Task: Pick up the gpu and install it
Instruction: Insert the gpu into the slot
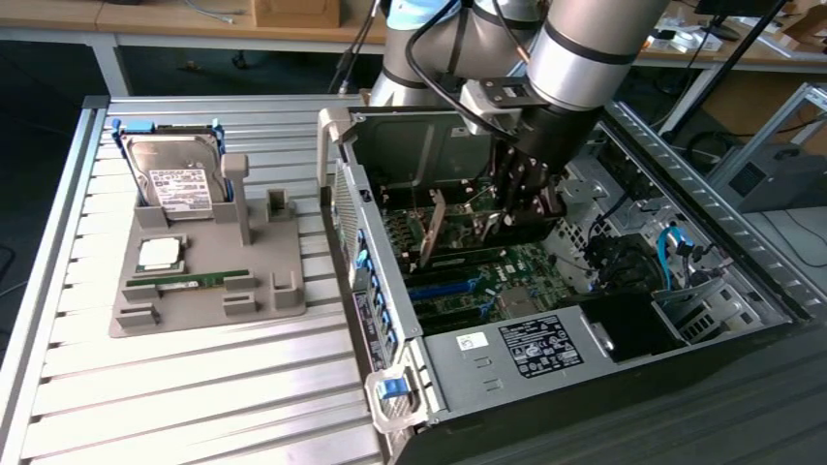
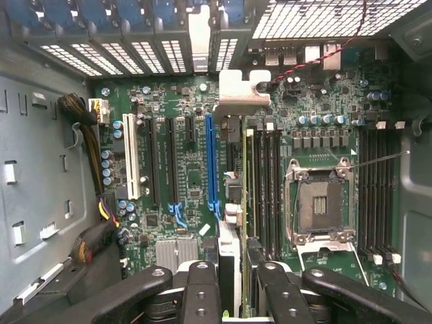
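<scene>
GPU: thin card held on edge, inside the open computer case, over the motherboard.
Long axis: along the blue expansion slot, just beside it.
Gripper: clamped on the card's upper edge, directly above.

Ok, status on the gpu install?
Gripper shut on gpu, inside the open case. Card upright over the motherboard slots. Nothing blocking.

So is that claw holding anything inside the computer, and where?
Yes: the gripper holds the gpu edge-on by its upper edge, near the end away from the bracket, above the motherboard.
</scene>
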You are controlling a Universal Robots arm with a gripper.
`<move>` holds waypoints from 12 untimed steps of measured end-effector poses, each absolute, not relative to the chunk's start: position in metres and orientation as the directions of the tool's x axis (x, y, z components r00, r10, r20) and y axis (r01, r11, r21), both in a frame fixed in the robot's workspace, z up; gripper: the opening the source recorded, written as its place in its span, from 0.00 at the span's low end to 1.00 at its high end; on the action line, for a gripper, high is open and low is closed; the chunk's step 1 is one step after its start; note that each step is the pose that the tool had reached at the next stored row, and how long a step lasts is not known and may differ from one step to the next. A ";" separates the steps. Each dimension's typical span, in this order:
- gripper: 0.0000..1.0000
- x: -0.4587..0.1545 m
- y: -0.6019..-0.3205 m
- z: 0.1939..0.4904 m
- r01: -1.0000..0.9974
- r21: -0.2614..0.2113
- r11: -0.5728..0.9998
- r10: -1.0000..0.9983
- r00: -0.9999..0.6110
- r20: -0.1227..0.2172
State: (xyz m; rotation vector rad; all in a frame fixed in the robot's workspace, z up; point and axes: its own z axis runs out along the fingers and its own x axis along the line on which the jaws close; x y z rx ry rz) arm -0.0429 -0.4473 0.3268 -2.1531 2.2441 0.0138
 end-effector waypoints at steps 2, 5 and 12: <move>0.27 -0.043 -0.448 0.326 -0.999 -0.016 0.042 -0.999 -0.041 -0.029; 0.27 -0.043 -0.448 0.326 -0.999 -0.015 0.042 -0.999 -0.041 -0.029; 0.27 -0.043 -0.449 0.324 -0.999 -0.015 0.042 -0.999 -0.041 -0.029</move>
